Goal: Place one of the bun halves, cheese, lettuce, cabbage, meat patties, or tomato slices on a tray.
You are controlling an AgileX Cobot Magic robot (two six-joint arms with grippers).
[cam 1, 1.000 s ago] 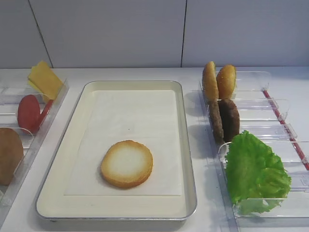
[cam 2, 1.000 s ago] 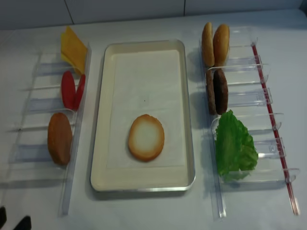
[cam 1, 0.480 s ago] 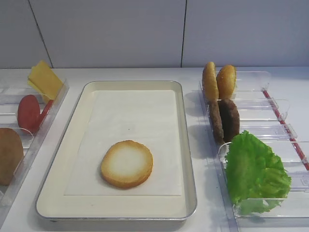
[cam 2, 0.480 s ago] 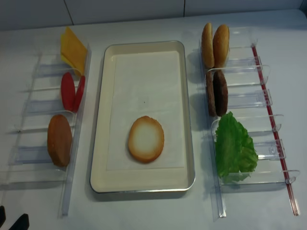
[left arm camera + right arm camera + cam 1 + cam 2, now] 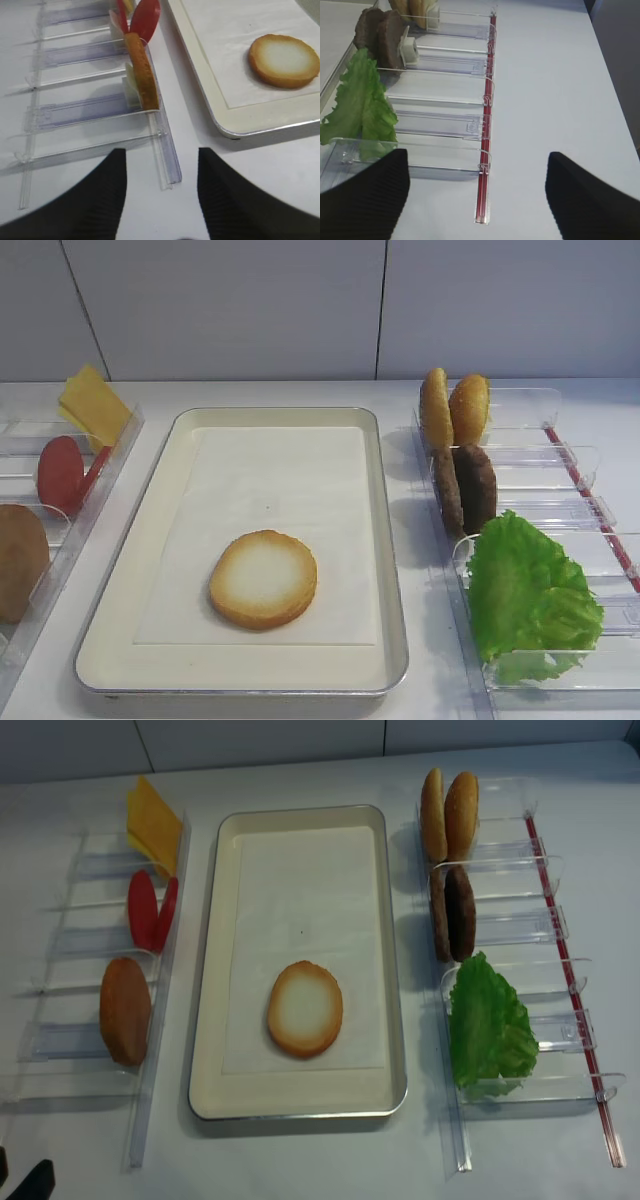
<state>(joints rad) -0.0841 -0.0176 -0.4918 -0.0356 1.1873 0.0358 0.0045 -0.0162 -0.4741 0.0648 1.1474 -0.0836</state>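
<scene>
Exterior high shows me a bun half (image 5: pixel 263 579) lying flat, pale face up, on the paper liner of the tray (image 5: pixel 150 535), toward its near end and well inside the rim. Going by that, I judge the placement the task asks for to be done: one ingredient sits on the tray with nothing touching it. The other items are in their clear holders (image 5: pixel 515 885) on the desk (image 5: pixel 330 1160): cheese (image 5: pixel 152 818) and tomato slices (image 5: pixel 150 909) at left with another bun piece (image 5: pixel 125 1011) standing on edge, and at right two upright buns (image 5: pixel 448 813), the meat patties (image 5: pixel 452 913) and the lettuce (image 5: pixel 487 1025). I see no cabbage anywhere. In the left wrist view my left tool (image 5: pixel 161 192) is over bare desk near the end of the left holder, beside the tray corner, its two dark fingers (image 5: pixel 97 200) apart with only desk between them, so it stands open and empty. In the right wrist view the right tool (image 5: pixel 475 192) is spread wide and empty over the desk just outside the lettuce holder. What I judge is left is only to pull both arms clear, unless further layers are wanted.
</scene>
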